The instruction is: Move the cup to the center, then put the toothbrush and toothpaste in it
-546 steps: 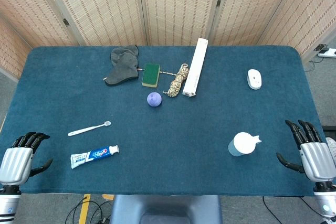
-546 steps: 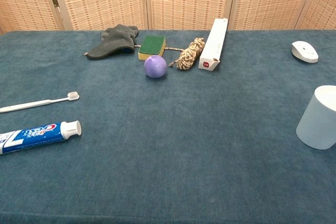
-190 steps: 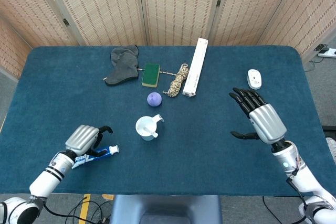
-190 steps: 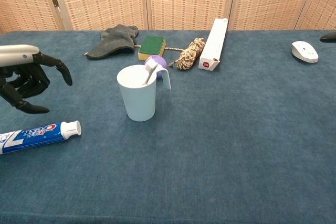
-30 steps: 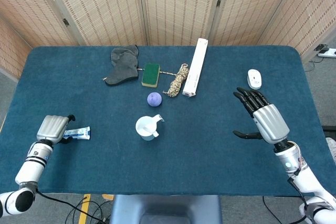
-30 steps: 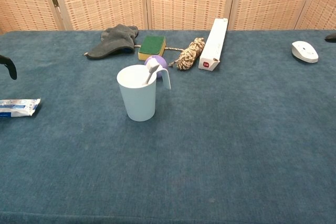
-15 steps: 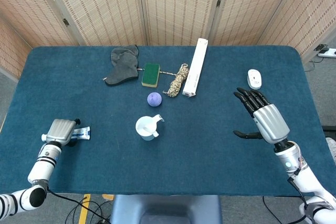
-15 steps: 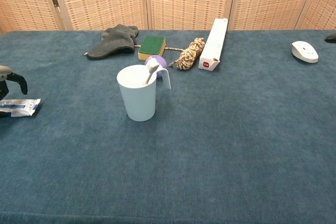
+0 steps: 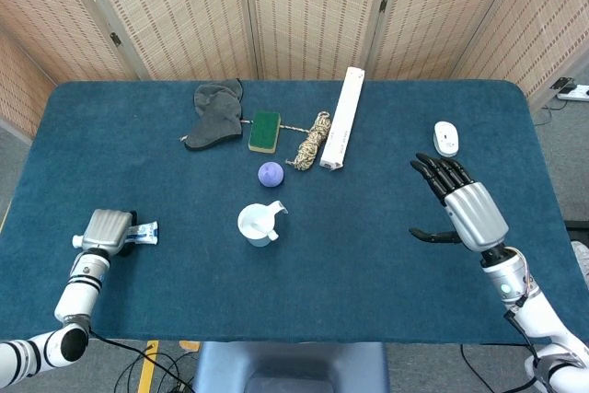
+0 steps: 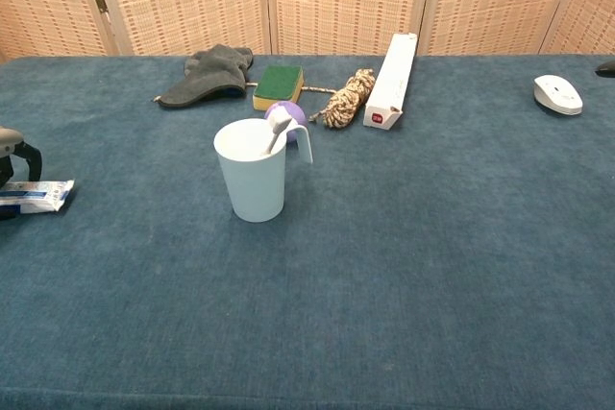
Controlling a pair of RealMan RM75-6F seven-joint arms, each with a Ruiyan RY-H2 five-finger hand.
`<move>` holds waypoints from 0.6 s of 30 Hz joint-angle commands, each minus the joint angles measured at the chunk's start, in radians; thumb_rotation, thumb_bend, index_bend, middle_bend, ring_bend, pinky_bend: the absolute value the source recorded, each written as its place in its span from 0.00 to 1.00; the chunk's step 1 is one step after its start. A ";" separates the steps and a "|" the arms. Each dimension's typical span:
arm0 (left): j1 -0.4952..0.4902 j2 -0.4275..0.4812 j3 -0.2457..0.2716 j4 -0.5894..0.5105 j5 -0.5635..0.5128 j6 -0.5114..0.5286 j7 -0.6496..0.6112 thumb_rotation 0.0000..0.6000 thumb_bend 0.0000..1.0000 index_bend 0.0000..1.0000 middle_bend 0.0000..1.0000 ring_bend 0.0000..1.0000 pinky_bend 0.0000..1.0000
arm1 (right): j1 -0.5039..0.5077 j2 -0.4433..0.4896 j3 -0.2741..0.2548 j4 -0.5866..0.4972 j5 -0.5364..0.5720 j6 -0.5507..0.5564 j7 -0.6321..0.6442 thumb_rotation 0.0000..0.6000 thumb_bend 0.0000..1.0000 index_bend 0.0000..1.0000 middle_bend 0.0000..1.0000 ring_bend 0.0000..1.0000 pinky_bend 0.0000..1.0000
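Note:
The pale blue cup (image 9: 259, 225) (image 10: 254, 171) stands upright near the table's middle, with the white toothbrush (image 10: 275, 132) leaning inside it. At the left edge the toothpaste (image 9: 144, 232) (image 10: 36, 196) lies level under my left hand (image 9: 105, 228) (image 10: 10, 162). That hand's fingers curl around the middle of the tube, so only the flat end shows to the right and the white cap to the left. My right hand (image 9: 460, 205) hovers far right of the cup, fingers spread and empty. In the chest view only two dark fingertips of the right hand (image 10: 605, 68) show.
Behind the cup sit a purple ball (image 9: 270, 174), a green sponge (image 9: 264, 131), a dark cloth (image 9: 215, 114), a coil of rope (image 9: 313, 140) and a long white box (image 9: 343, 130). A white mouse (image 9: 445, 138) lies near my right hand.
My left hand has come down onto the tube and its fingers have drawn closer together. The tube, cup and right hand have moved.

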 commanded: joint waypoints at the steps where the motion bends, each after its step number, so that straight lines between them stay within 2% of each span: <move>1: 0.007 -0.024 0.000 0.020 0.032 0.015 -0.012 1.00 0.31 0.44 0.81 0.73 0.81 | 0.000 -0.001 0.000 0.002 0.000 0.000 0.001 1.00 0.00 0.00 0.07 0.14 0.14; 7: 0.011 -0.043 -0.008 0.023 0.081 0.018 -0.036 1.00 0.31 0.50 0.83 0.74 0.81 | -0.002 0.000 0.001 0.003 0.000 0.005 0.004 1.00 0.00 0.00 0.07 0.14 0.14; 18: 0.002 -0.030 -0.026 -0.116 0.214 0.037 -0.081 1.00 0.31 0.53 0.84 0.75 0.82 | -0.008 0.001 0.001 0.015 -0.002 0.017 0.021 1.00 0.00 0.00 0.07 0.14 0.14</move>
